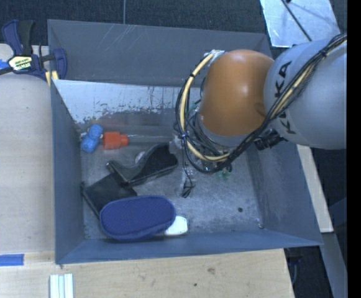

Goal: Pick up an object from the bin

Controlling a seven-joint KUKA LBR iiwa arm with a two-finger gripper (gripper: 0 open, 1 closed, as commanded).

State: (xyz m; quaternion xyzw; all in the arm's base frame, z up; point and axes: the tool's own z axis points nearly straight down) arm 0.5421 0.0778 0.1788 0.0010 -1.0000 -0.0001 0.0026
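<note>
Orange cover [236, 92] above tool [186, 186] (grip state unclear), beside black object [150, 164]; open bin floor [230, 208] rightward.

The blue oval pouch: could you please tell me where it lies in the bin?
In the camera view, the blue oval pouch lies lower left in the bin, by its bottom wall, a white lump at its right end.

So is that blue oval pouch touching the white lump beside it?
Touching. The camera view shows the white lump against the right end of the blue oval pouch, no gap.
</note>
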